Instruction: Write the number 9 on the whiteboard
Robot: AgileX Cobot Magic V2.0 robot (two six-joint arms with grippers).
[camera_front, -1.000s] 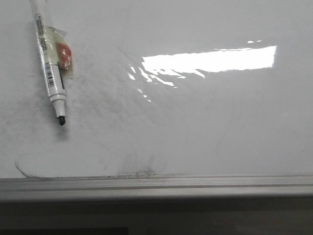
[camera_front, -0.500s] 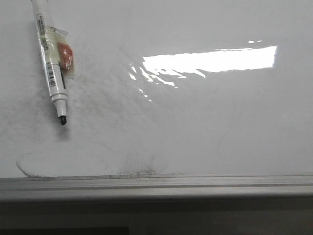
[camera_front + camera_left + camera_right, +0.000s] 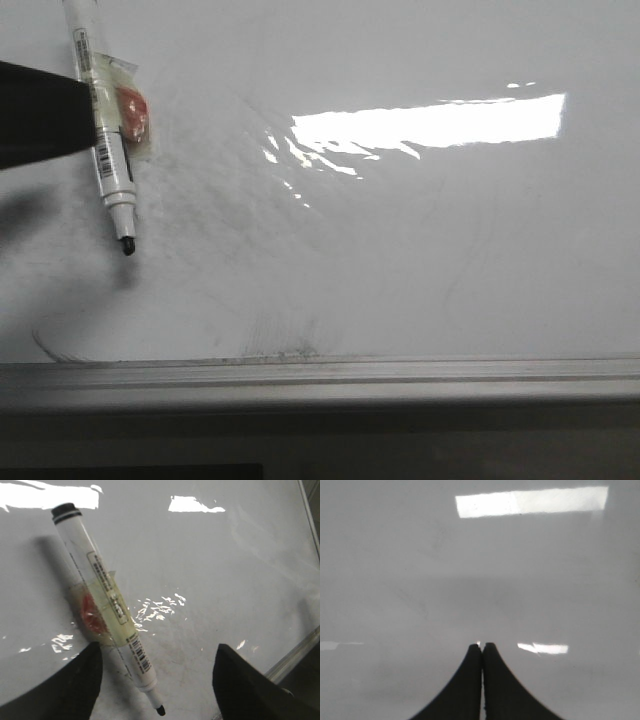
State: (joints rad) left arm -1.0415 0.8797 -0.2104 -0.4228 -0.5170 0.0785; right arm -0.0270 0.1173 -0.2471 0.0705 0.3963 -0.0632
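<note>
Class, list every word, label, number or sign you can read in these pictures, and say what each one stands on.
Nothing can be read.
Marker label: printed lines, too small and blurred to read.
Marker barcode: bars show, digits unreadable.
Whiteboard: only grey smudges and a faint curved line; no digit written.

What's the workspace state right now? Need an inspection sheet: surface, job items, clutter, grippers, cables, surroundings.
Surface: large glossy white whiteboard with grey erasure smudges, bright glare and a faint grey curved erased line near its grey metal edge rail.
Job's things: white uncapped black-tipped marker lying on the board, a yellowish tape patch with a red spot on its barrel; no digit 9 seen.
Clutter: nothing seen.
Grippers: left gripper open, black fingers either side of the marker's tip end, not closed on it; right gripper shut, holding nothing.
Cables: nothing seen.
Surroundings: dark below the rail, unclear.
</note>
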